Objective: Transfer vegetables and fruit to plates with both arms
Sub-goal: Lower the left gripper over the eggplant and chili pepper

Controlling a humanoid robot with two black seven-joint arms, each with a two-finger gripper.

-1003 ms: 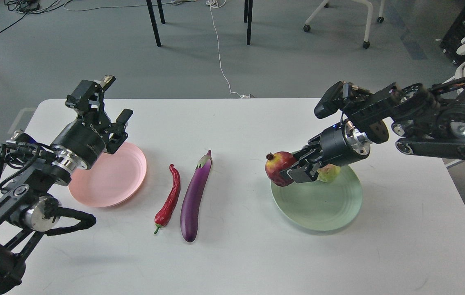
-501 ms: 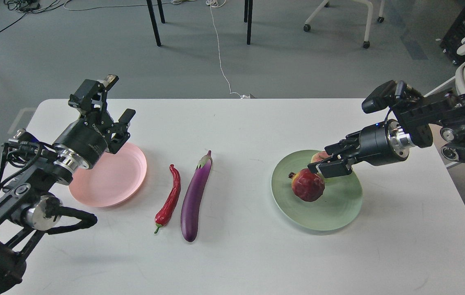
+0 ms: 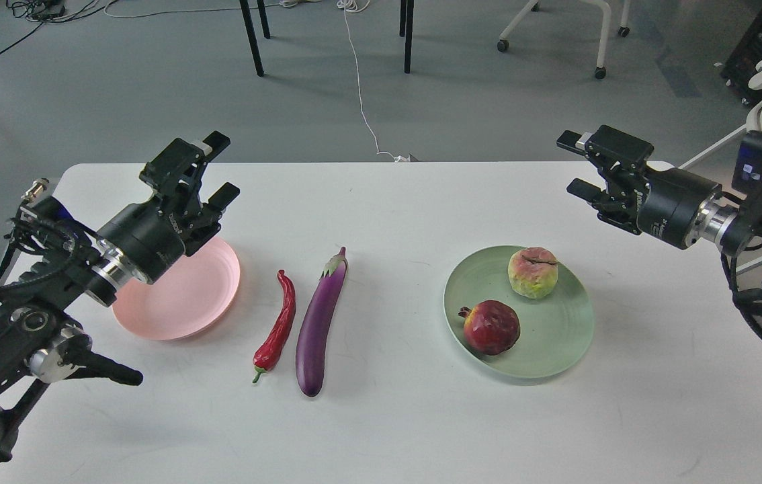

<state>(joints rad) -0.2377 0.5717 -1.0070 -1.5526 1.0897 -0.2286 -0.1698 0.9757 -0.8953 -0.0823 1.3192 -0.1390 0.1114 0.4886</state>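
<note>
The dark red pomegranate [image 3: 491,327] and the yellow-green and pink lumpy fruit [image 3: 533,271] both lie on the pale green plate [image 3: 556,343] at the right. The purple eggplant [image 3: 319,323] and the red chili pepper [image 3: 278,328] lie side by side on the table's middle. The pale pink plate [image 3: 186,296] at the left has nothing on it. My left gripper [image 3: 220,167] is open and empty above the pink plate's far edge. My right gripper [image 3: 576,165] is open and empty, raised behind and right of the green plate.
The white table [image 3: 408,417] ends at a far edge just behind both grippers. Chair and table legs [image 3: 253,37] and a white cable [image 3: 361,87] are on the grey floor beyond.
My right gripper let the pomegranate go onto the green plate, then drew back up and to the right. My left gripper moved a little to the right.
</note>
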